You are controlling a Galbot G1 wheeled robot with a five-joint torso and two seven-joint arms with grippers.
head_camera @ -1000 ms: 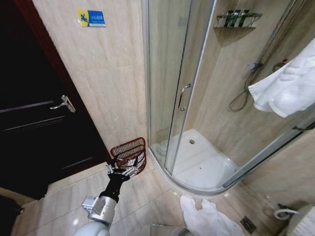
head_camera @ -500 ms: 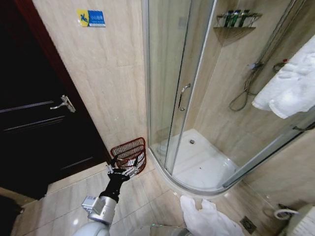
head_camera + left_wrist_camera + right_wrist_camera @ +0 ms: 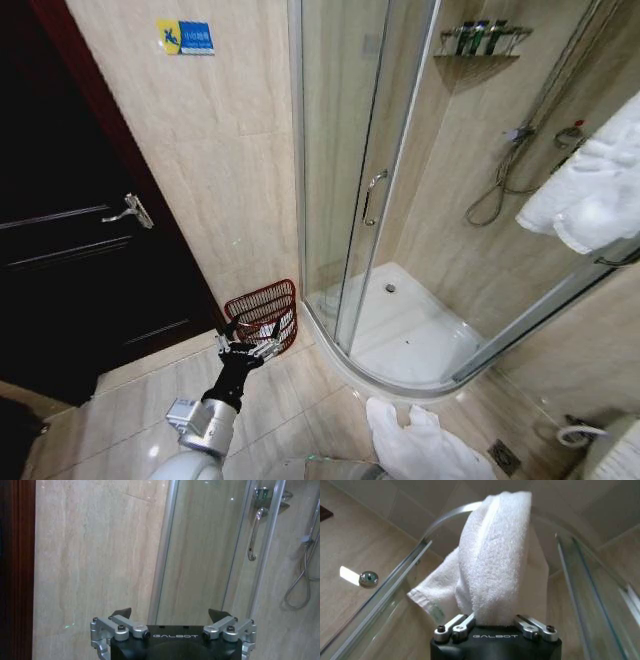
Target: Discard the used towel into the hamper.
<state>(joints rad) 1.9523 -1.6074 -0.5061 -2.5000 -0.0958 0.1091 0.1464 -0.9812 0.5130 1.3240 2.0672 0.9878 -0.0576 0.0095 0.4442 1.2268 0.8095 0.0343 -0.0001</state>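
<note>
One towel [image 3: 492, 555] is clamped in your right gripper [image 3: 495, 624], raised beside the shower glass [image 3: 345, 170], so you are mid-carry; next, swing it left and down to the hamper [image 3: 263, 310] against the wall, while your empty left gripper [image 3: 170, 618] waits spread wide.

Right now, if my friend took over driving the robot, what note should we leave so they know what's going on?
Right gripper: shut on the white towel, held up high by the shower glass.
Left gripper: open, holding nothing, well above the floor.
Hamper: on the floor between the dark door and the shower, against the wall. Something white visible in it.
Another white cloth lies on the floor by the shower base.
Done: towel picked up.
Left: carry it over to the hamper and drop it in.
</note>
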